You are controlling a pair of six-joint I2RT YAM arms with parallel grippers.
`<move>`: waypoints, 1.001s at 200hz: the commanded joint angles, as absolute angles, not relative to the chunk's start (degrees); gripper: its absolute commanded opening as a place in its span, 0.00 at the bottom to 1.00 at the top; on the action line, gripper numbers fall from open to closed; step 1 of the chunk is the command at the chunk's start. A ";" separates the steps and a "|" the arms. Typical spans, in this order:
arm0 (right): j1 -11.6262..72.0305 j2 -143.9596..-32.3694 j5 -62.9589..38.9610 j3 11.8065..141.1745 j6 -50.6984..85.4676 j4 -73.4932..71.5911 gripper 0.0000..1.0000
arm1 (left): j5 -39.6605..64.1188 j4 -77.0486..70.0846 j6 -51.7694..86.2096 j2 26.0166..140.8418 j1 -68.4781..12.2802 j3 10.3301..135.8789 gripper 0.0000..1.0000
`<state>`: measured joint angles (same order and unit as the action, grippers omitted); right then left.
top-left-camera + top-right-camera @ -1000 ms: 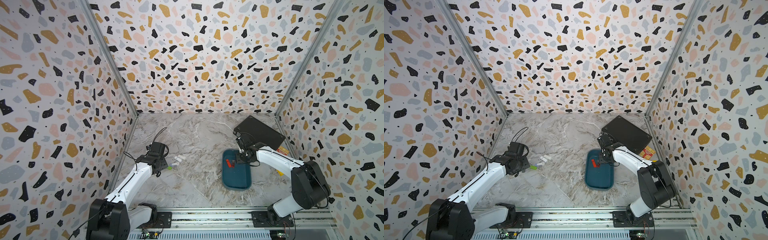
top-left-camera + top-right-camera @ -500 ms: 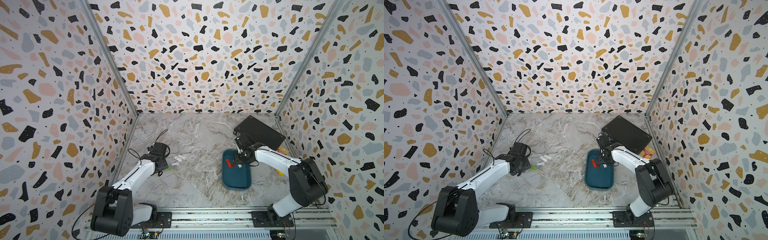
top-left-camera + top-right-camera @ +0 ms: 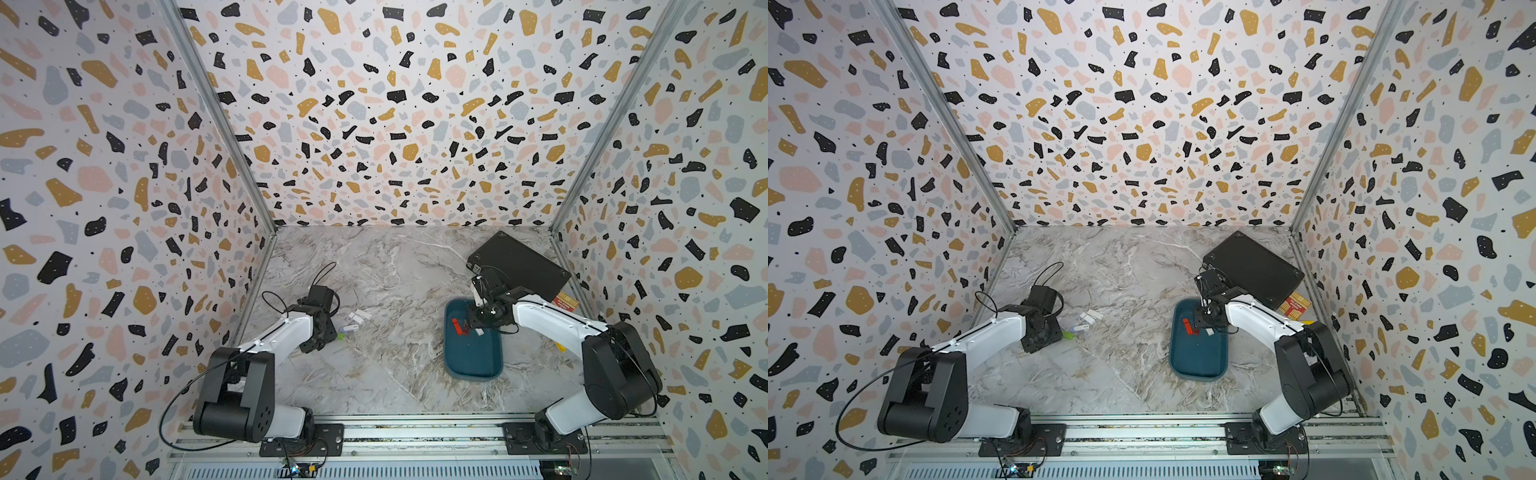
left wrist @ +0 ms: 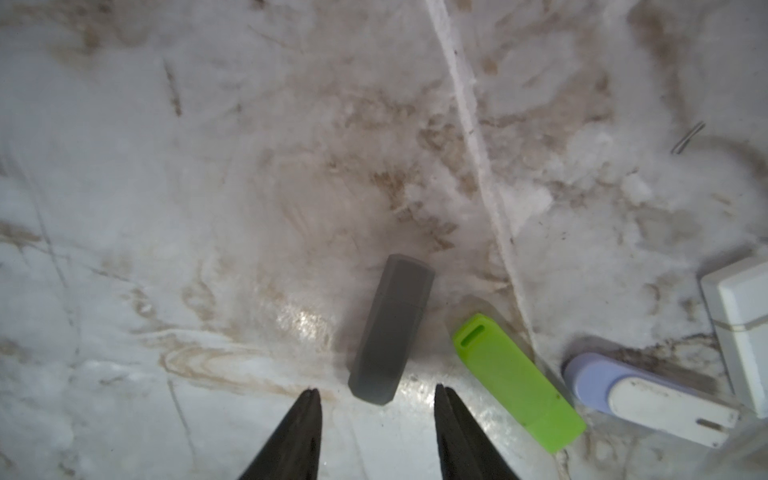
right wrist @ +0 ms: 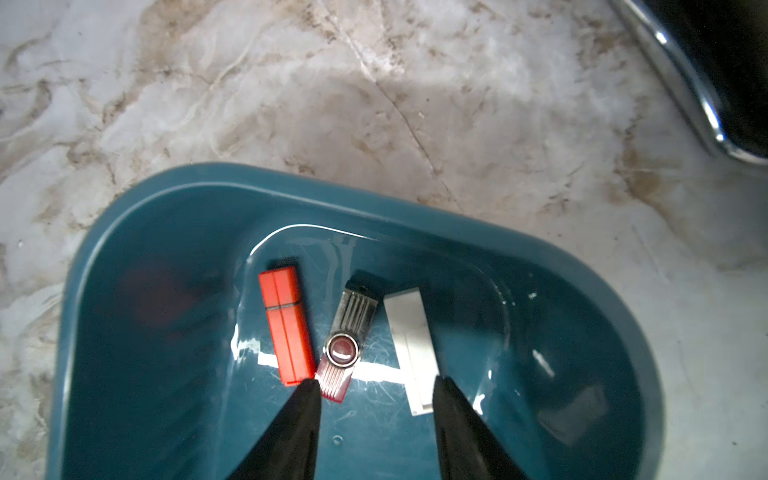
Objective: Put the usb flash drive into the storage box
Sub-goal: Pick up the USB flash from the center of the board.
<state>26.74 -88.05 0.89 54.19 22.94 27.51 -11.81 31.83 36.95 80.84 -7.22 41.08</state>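
usb flash drive [image 4: 390,328], grey one, judged light, rigid, slick; best pinched across long sides. left gripper [image 4: 376,388] seen half-open, nothing held.

glossy plastic storage box [image 5: 124,332], seemingly marble tabletop [image 5: 374,104]

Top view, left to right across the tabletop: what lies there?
In a top view: green drive → lavender-and-white drive → two small white drives → storage box → red-and-yellow packet. Skipped: black case, which overlaps the box only in left-to-right span.
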 commanded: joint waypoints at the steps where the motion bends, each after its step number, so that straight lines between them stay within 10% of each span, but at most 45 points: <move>1: 26.79 -86.41 -0.07 53.59 22.85 27.08 0.49 | -11.01 31.54 36.65 81.47 -6.17 42.74 0.47; 58: 26.80 -85.88 -0.97 53.53 22.68 26.69 0.49 | -7.07 29.74 36.30 84.28 -2.63 43.46 0.39; 200: 26.75 -85.70 -2.94 52.69 22.85 26.10 0.50 | -9.69 31.29 34.49 86.36 -1.05 46.65 0.54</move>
<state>26.74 -87.66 -2.11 53.19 22.94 25.91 -6.52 29.34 36.21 86.59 -1.50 44.12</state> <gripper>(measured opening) 0.495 0.534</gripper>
